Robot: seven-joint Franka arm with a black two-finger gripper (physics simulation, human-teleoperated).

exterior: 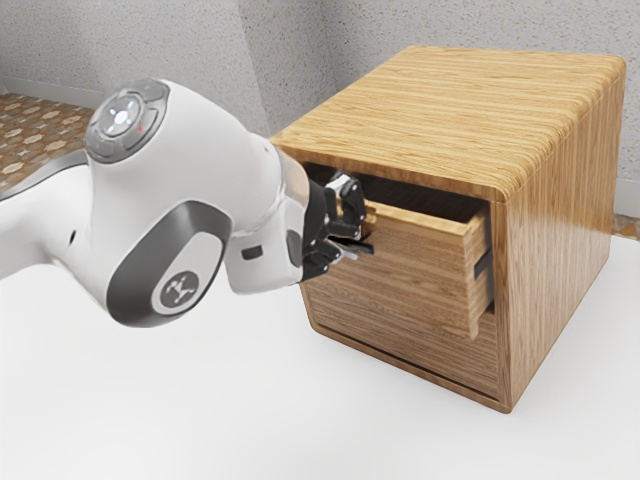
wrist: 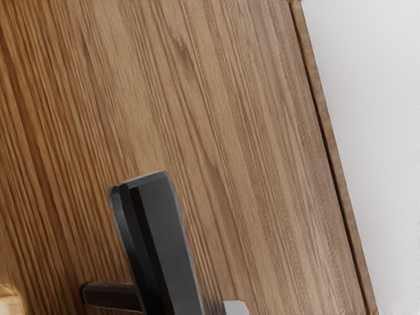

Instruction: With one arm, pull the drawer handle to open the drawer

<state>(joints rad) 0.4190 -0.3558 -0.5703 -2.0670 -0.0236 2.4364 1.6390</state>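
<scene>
A wooden cabinet (exterior: 470, 110) stands on the table at the exterior view's right. Its upper drawer (exterior: 420, 270) sticks out a short way, with a dark gap above its front panel. My black gripper (exterior: 351, 240) is pressed against the drawer front at its near end, shut on the drawer handle, which my hand mostly hides in the exterior view. In the wrist view the dark bar is my gripper's finger, in front of the wood-grain drawer front (wrist: 216, 131).
The cabinet sits on a white tabletop (exterior: 200, 400) with open room in front of it and toward the exterior view's left. A grey wall (exterior: 300, 40) runs behind. My arm's bulky white elbow (exterior: 170, 210) fills the space left of the drawer.
</scene>
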